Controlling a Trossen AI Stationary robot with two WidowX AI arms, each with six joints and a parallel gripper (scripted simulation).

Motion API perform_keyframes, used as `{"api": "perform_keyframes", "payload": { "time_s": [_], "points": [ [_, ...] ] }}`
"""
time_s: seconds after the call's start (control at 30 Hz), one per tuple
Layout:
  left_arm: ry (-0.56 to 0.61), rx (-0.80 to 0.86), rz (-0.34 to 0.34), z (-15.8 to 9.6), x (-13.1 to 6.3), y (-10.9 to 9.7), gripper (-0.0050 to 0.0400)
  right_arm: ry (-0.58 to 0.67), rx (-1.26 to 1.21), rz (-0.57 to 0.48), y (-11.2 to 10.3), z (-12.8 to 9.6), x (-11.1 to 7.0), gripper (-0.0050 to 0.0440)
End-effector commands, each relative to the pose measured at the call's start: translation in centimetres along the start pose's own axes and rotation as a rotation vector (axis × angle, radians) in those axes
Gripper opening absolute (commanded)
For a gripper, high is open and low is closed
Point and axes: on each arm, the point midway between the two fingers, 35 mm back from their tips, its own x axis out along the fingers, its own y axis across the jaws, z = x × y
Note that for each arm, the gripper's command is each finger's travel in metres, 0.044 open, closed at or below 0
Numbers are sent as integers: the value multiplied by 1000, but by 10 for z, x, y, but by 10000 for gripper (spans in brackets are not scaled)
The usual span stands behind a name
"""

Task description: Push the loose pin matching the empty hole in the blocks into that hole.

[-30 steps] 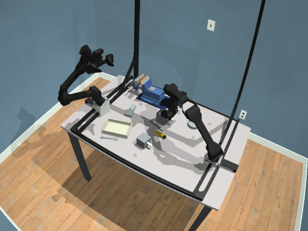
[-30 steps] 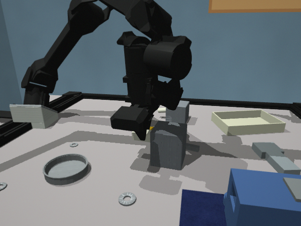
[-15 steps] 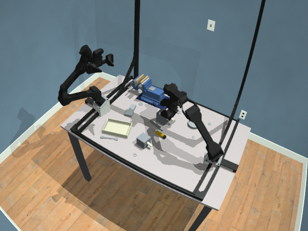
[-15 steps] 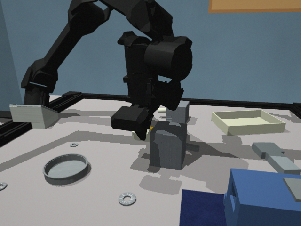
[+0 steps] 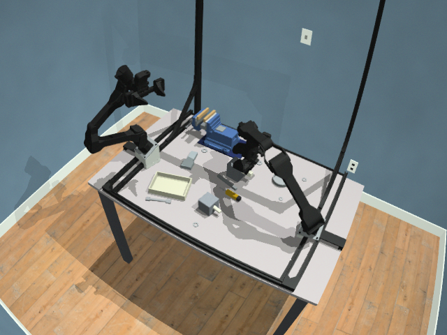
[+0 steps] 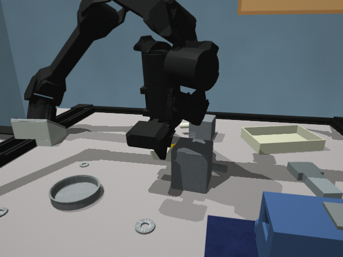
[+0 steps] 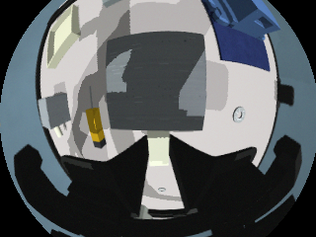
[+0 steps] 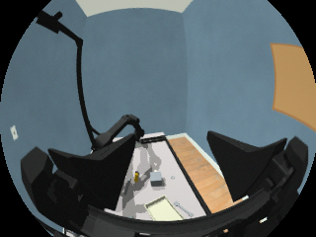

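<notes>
The cream pin (image 5: 250, 174) (image 6: 157, 156) (image 7: 158, 150) was clamped in the left jaws, its end at the side of the dark gray block (image 5: 232, 169) (image 6: 191, 166) (image 7: 156, 81) on the tabletop (image 5: 252, 248) (image 6: 110, 221) (image 7: 173, 174) (image 8: 170, 173). The left arm (image 5: 288, 173) (image 6: 177, 66) was arched over, its wrist pointed down beside that block. The right arm (image 5: 108, 108) was held folded and raised, its jaws (image 5: 153, 95) wide apart.

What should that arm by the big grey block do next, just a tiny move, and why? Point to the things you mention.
Probably ease the pale pin (image 5: 251, 174) (image 6: 156, 155) (image 7: 158, 154) straight toward the dark grey block (image 5: 233, 172) (image 6: 191, 168) (image 7: 157, 81): the left tool (image 5: 246, 169) (image 6: 166, 155) (image 7: 158, 138) grips it, it lines up with the block's side, and much of it shows outside.
</notes>
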Motion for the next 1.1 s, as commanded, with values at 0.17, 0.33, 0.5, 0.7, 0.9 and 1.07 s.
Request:
{"api": "perform_keyframes", "payload": {
  "time_s": [0.17, 0.33, 0.5, 0.7, 0.9, 1.07],
  "points": [
    [0, 0, 0, 0, 2, 0, 0, 1, -2, -2, 0, 0, 0, 400],
    [0, 0, 0, 0, 2, 0, 0, 1, -2, -2, 0, 0, 0, 400],
    [-1, 0, -1, 0, 1, 0, 48, 1, -2, -2, 0, 0, 0, 400],
    [-1, 0, -1, 0, 1, 0, 108, 1, -2, -2, 0, 0, 0, 400],
    [-1, 0, -1, 0, 1, 0, 140, 1, -2, -2, 0, 0, 0, 400],
    [-1, 0, -1, 0, 1, 0, 140, 1, -2, -2, 0, 0, 0, 400]
  ]
}}
